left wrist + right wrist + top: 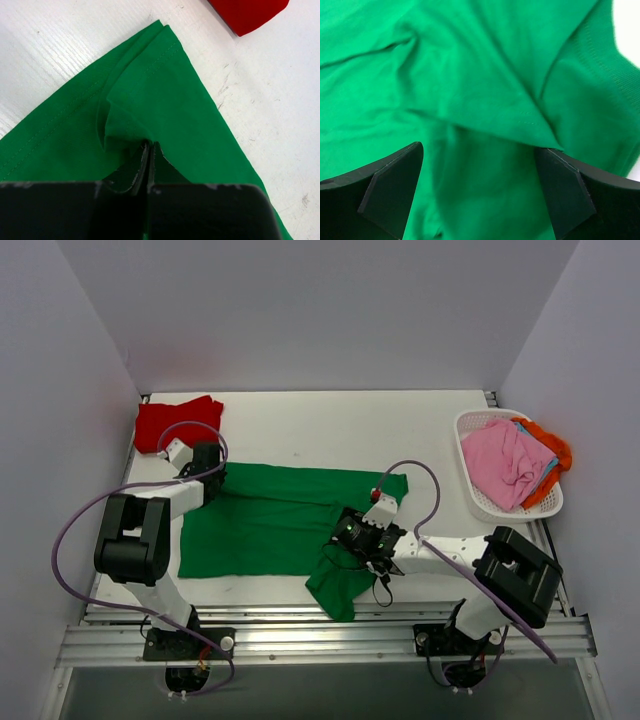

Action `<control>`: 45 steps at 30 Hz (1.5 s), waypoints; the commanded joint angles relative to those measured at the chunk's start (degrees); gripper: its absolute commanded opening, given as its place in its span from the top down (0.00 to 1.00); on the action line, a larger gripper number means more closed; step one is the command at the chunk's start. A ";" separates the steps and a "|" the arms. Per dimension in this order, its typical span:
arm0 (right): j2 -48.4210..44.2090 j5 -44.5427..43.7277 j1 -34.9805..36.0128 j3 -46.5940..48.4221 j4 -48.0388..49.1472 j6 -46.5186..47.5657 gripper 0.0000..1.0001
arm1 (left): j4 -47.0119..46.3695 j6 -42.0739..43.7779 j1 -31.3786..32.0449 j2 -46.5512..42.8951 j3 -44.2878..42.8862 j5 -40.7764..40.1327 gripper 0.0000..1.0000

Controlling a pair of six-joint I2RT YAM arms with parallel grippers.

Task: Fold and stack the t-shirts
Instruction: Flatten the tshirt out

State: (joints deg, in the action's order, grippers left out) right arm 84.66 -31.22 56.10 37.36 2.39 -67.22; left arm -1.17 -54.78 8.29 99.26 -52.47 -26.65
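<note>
— White tabletop, pale walls on 3 sides. Which step is this?
— Folding, early, by my reading. Green t-shirt lies spread across the middle of the table, 1 crumpled part trailing over the near edge. My left gripper is clamped tight on a raised pleat near the shirt's far-left corner. My right gripper stands wide apart, low over bunched cloth on the shirt's right side, holding nothing.
— Next move?
— My guess: the right jaws must close on a matching edge so both arms can lift and carry 1 side over evenly. Catching a stray crease instead would skew the fold.
— Cloth?
— Thin matte knit, limp. Stitched hem, ribbed band near my right fingers. It puckers where pinched and will likely drag and wrinkle.
— Others?
— Red t-shirt, a flat block at the far-left corner, just beyond my left gripper. Pink t-shirt and orange t-shirt heaped in the white lattice basket at the right edge.
</note>
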 commanded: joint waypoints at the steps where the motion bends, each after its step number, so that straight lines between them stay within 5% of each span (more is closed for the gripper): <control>1: 0.24 -2.00 -2.04 -1.07 2.00 1.30 0.11 | -2.79 0.91 -0.03 -1.18 0.08 0.11 0.98; 15: -0.73 -3.23 -3.54 -0.54 1.39 2.71 0.13 | -2.79 1.08 0.05 -1.27 0.08 0.11 0.98; 22: -1.25 -3.76 -5.56 -1.06 2.70 3.85 0.45 | -2.87 1.26 -0.03 -1.35 0.26 0.11 0.98; 30: -0.03 -2.35 -7.49 -2.12 5.16 4.91 0.59 | -3.22 1.35 -0.03 -1.53 0.52 0.20 0.98; 33: 0.68 -2.00 -7.67 -2.30 5.96 5.17 0.71 | -3.31 1.35 -0.03 -1.53 0.52 0.29 0.98; 37: 1.56 -0.77 -8.02 -2.56 7.36 6.05 1.00 | -3.49 1.52 0.05 -1.62 0.61 0.29 0.98; 45: -0.02 -2.26 -8.46 -2.83 7.37 7.10 1.00 | -2.71 1.35 -0.03 -1.53 0.26 0.20 0.98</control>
State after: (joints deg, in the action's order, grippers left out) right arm 86.04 -30.65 48.05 34.57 10.52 -61.17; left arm -2.24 -53.78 8.29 99.24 -51.99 -26.61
